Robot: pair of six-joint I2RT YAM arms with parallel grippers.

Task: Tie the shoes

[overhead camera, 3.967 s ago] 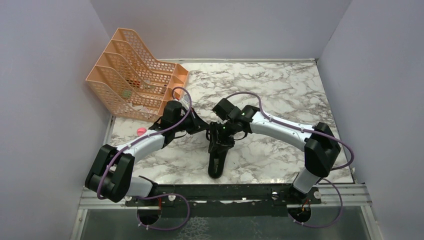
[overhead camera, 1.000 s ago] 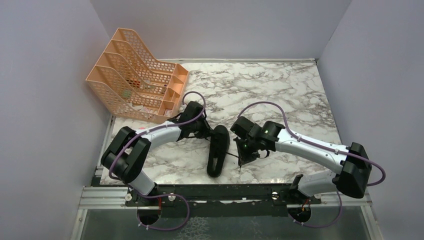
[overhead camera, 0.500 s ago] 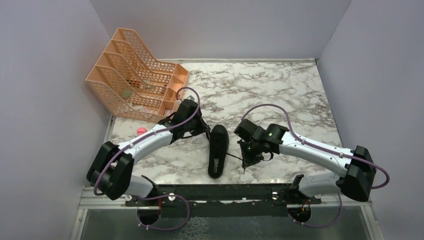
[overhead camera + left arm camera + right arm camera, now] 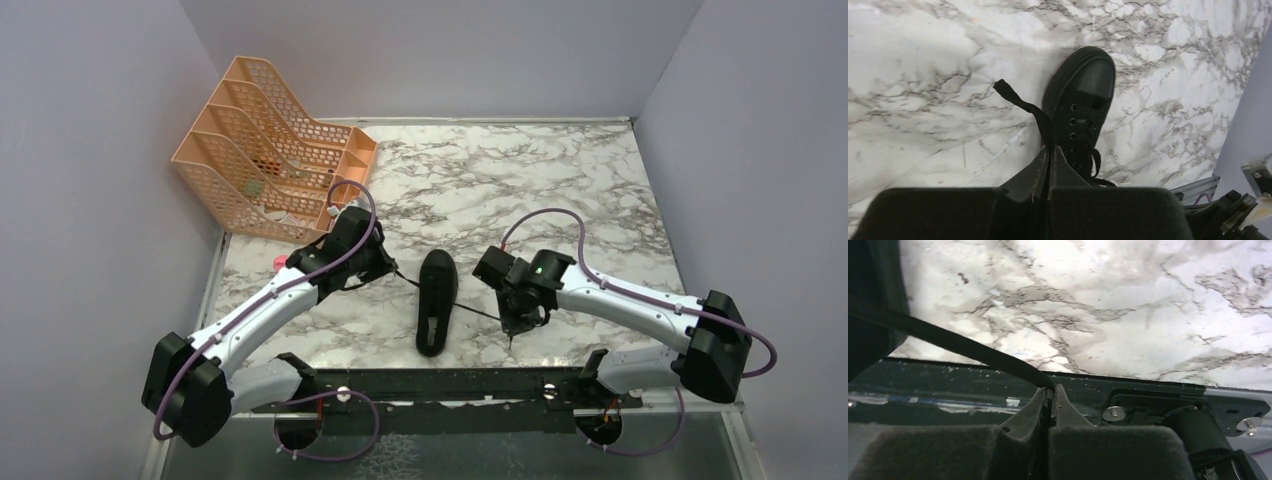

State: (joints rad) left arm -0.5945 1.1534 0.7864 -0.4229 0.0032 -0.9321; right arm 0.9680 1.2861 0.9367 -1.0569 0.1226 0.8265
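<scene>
The black shoe lies on the marble table near its front edge, toe pointing away; it also shows in the left wrist view. My left gripper is to the shoe's left, shut on the left lace, whose free end sticks out past the fingertips above the table. My right gripper is to the shoe's right, shut on the right lace, which runs taut from the shoe to the fingertips. Each lace stretches out sideways from the shoe.
An orange mesh file rack stands at the back left. A small pink object lies near the table's left edge. The black mounting rail runs along the front edge, just below my right gripper.
Both grippers have pulled apart from the shoe, the left going left and the right going right and nearer, drawing the laces outward. The shoe has stayed put.
</scene>
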